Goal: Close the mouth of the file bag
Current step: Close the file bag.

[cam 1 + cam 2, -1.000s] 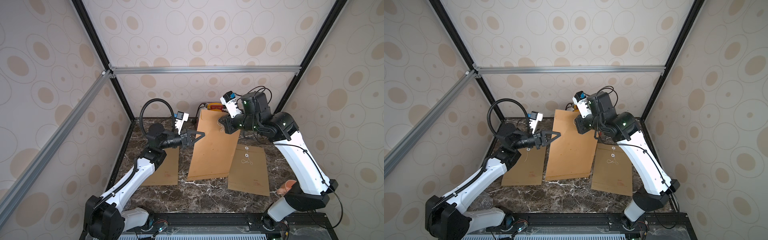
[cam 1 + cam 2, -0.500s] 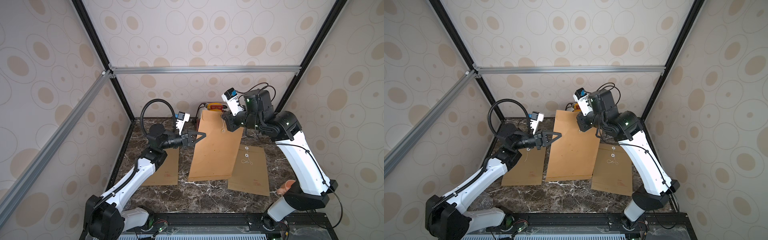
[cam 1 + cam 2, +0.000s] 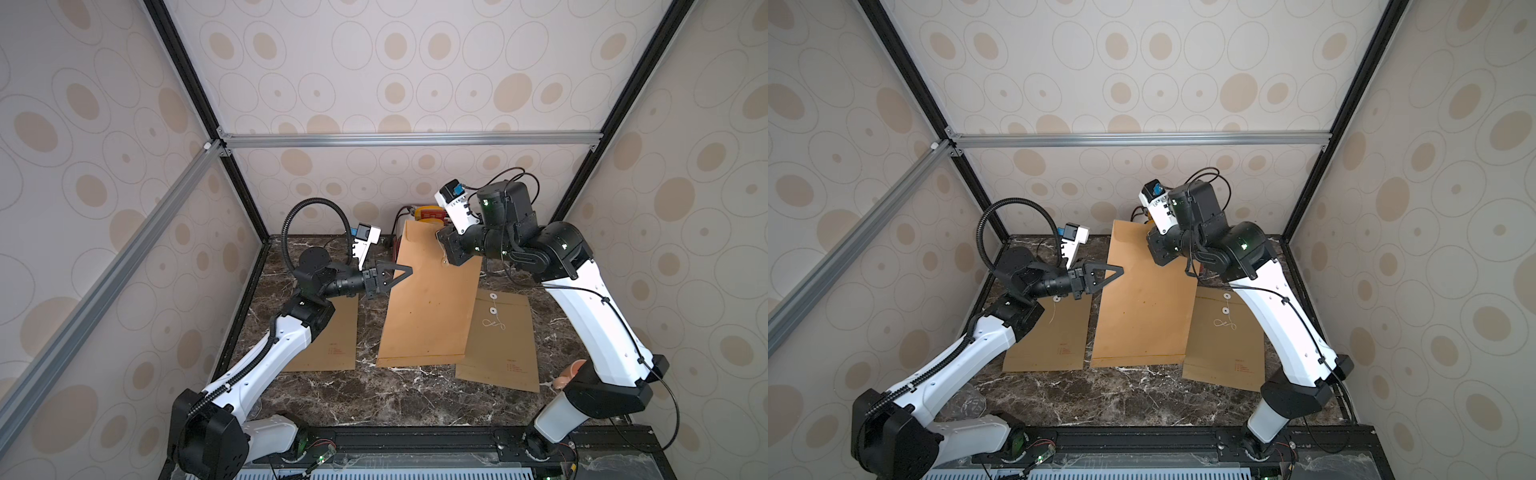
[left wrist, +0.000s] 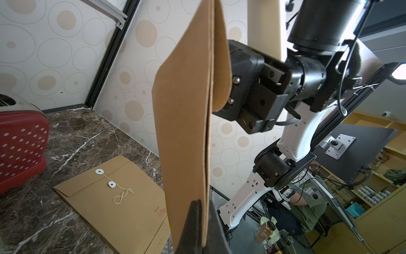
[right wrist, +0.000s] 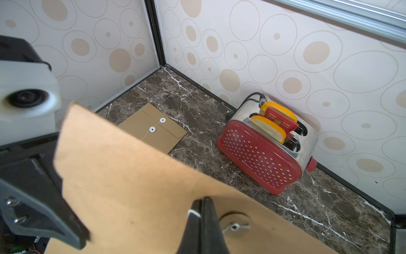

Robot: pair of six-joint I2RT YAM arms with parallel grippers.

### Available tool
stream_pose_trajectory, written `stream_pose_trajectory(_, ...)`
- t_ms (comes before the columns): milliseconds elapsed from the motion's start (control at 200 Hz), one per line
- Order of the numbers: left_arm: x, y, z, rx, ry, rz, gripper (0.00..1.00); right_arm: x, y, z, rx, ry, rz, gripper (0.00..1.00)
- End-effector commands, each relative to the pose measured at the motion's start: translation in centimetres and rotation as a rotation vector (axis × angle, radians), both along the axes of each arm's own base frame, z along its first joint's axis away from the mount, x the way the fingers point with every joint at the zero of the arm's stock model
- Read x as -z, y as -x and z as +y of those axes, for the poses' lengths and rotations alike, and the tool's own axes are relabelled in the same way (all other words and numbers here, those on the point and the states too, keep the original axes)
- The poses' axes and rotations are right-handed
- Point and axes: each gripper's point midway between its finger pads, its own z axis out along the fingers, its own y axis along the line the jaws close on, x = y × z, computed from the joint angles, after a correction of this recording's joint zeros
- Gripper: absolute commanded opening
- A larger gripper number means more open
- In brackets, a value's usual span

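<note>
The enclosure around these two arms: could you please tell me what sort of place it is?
Probably a robot test cell in a lab, staged as a kitchen counter: wallpapered panels on an aluminium frame, a marble-look tabletop, a red toaster.

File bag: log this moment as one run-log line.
file bag: upper end raised | left gripper: shut on its side edge | right gripper: shut beside string button | other bags: flat on table

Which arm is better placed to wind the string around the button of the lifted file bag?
Right. The right fingers are shut just beside the button; the left fingers pinch the file bag at its side edge, probably only steadying it.
</note>
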Motion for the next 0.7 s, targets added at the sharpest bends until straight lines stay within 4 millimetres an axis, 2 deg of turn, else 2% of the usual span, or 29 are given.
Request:
stream_pose_trajectory(0, -1.7, 0.8, -0.3, 0.032, 0.030, -0.057, 0.00, 0.7, 0.8, 0.3, 0.000, 0.055, -0.016, 0.00)
stream_pose_trajectory(170, -1.7, 0.8, -0.3, 0.032, 0.031, -0.054, 0.00, 0.6, 0.9, -1.0, 0.032, 0.090, -0.044, 0.00)
stream_pose_trajectory(406, -1.5, 0.7, -0.3, 0.031, 0.030, -0.049, 0.00, 1.4, 2.4, 0.9, -0.039, 0.072, 0.004, 0.00)
stream_pose_trajectory(696, -1.5, 0.6, -0.4, 0.032, 0.032, -0.048, 0.00, 2.2, 3.3, 0.9, -0.041, 0.031, -0.009, 0.00)
